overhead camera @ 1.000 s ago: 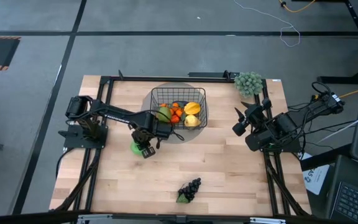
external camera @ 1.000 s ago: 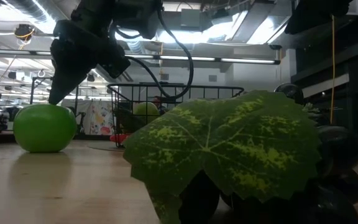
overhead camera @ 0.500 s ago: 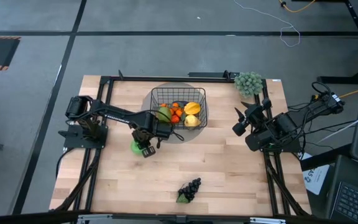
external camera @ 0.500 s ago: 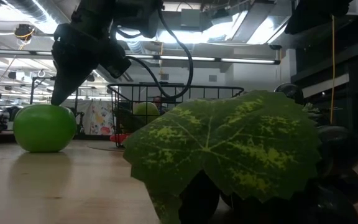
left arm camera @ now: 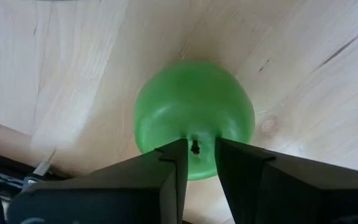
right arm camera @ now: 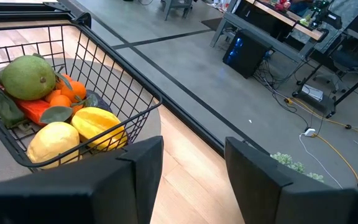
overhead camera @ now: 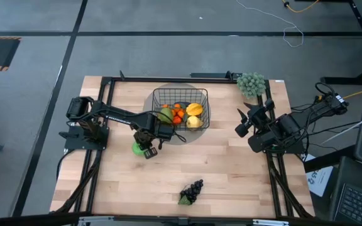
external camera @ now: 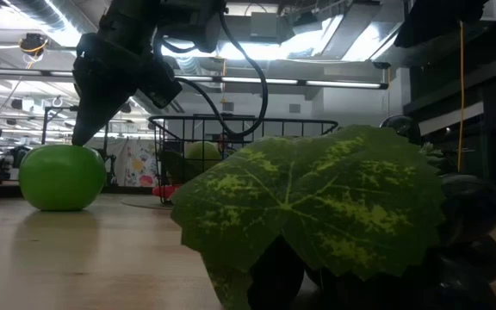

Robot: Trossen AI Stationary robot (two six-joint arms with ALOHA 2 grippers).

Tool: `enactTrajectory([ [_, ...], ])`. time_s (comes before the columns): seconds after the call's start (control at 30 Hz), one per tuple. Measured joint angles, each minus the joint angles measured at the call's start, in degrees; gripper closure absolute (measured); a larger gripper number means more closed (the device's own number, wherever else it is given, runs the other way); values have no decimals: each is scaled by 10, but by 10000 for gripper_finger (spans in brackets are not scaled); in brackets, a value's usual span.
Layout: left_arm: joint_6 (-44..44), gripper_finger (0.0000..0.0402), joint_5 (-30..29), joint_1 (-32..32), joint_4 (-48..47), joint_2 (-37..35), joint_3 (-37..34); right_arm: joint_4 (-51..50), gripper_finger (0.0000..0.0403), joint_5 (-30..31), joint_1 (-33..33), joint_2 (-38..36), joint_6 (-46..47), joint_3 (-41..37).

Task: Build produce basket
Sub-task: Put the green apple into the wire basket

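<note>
On the wooden table, just in front of the basket: left gripper poised directly above the green apple.
Fingers narrowly apart, tips at either side of the apple's stem dimple, seemingly touching the top without clamping the fruit; apple resting on the bare wood, outside the basket, near its front left corner. Inside the wire basket: pear, oranges, carrot and two yellow fruits, piled toward the front wall. Near the table's front edge, well apart from the basket: dark grapes with a green leaf. At the right side of the table: right gripper, raised, jaws partly open and holding nothing, aimed toward the basket. At the back right corner: grey-green bushy cluster.
</note>
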Motion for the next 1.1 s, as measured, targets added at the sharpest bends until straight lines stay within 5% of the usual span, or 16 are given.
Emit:
enactTrajectory([
  [0.83, -27, 401, 3, 0, 0, 0, 0, 0, 229, 0, 0, 0, 0, 0],
  [1.1, -27, 401, 60, -1, -3, 0, 0, 0, 229, 0, 0, 0, 0, 0],
])
